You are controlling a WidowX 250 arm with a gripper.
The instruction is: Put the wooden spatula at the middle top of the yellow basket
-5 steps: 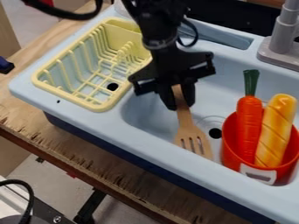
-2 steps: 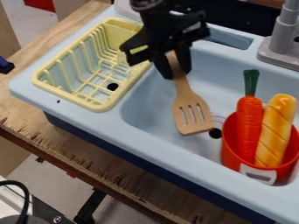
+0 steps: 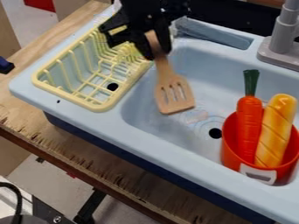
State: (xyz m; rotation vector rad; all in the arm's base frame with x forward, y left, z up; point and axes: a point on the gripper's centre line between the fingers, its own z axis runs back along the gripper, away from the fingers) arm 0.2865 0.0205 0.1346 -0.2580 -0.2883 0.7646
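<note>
The spatula (image 3: 168, 79) hangs (slightly tilted) from the jaws.

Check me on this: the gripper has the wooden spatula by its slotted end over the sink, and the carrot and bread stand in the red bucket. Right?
Wrong end: the camera view shows the gripper holding the wooden spatula by its handle, slotted end hanging down over the sink. The carrot and bread do stand in the red bucket.
</note>
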